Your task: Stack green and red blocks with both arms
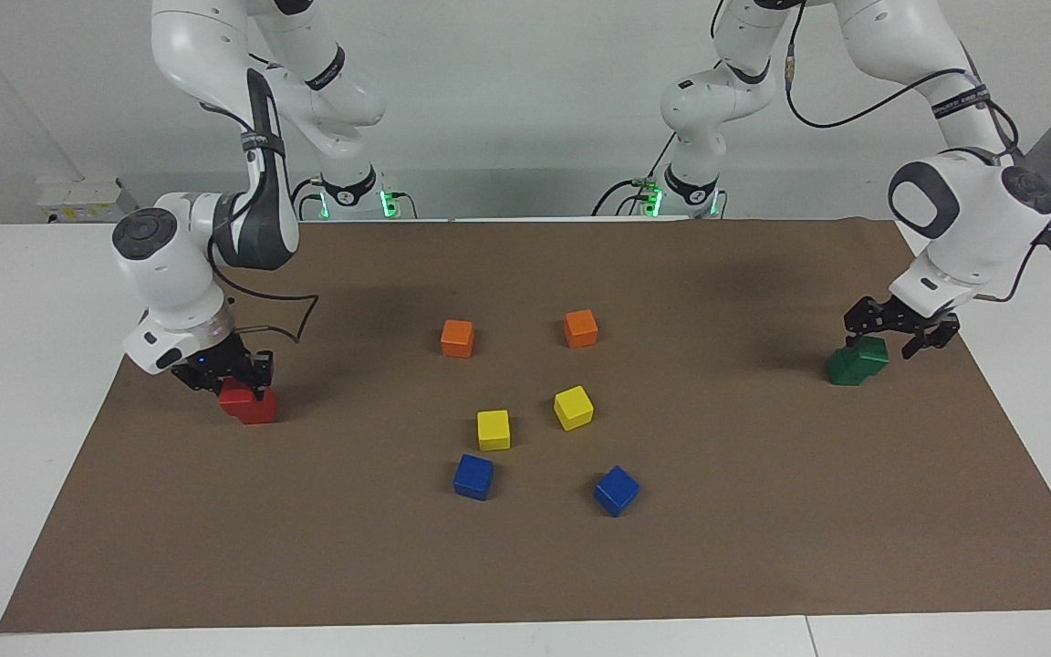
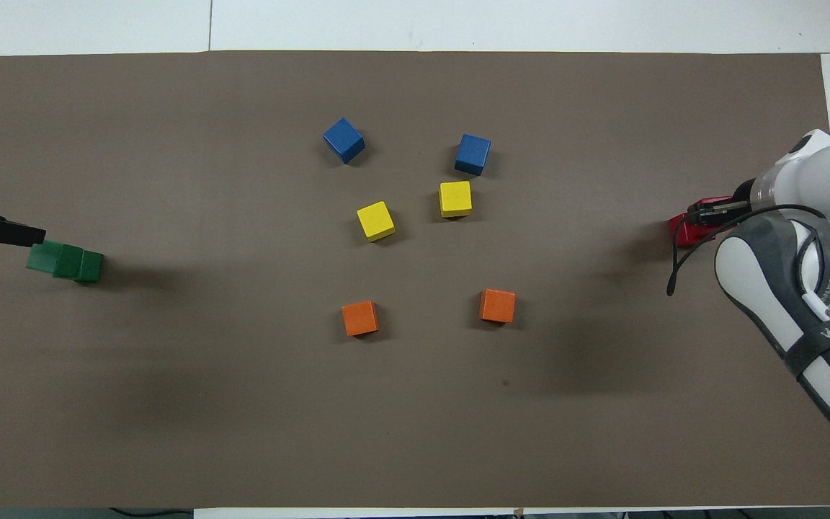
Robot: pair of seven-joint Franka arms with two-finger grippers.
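**Stacking at both ends of the table**

Starting at the right arm's end of the brown mat (image 1: 763, 547), the right gripper (image 1: 223, 372) is sitting low over a pair of red blocks. The upper red block (image 1: 235, 395) is lying askew on the lower red block (image 1: 256, 408), shifted away from the robots, and the jaws are standing on either side of the upper one; whether they are pinching it or have let go I cannot tell from where I am looking. In the overhead view most of this is hiding under the arm's wrist, with only a bit of red peeking out.

Moving along, six other cubes are resting in the middle of the table, well apart from both stacks: two orange cubes (image 1: 457, 338) nearest the robots, two yellow cubes (image 1: 494, 429) next, and two blue cubes (image 1: 473, 476) farthest from the robots.

At the left arm's end, the left gripper (image 1: 900, 333) is hanging just above the green blocks with its jaws spread wide, gripping nothing. The upper green block (image 1: 872, 351) is sitting off-centre on the lower green block (image 1: 847, 369), pushed toward the gripper, so the pair is looking more like a step than a tidy tower.
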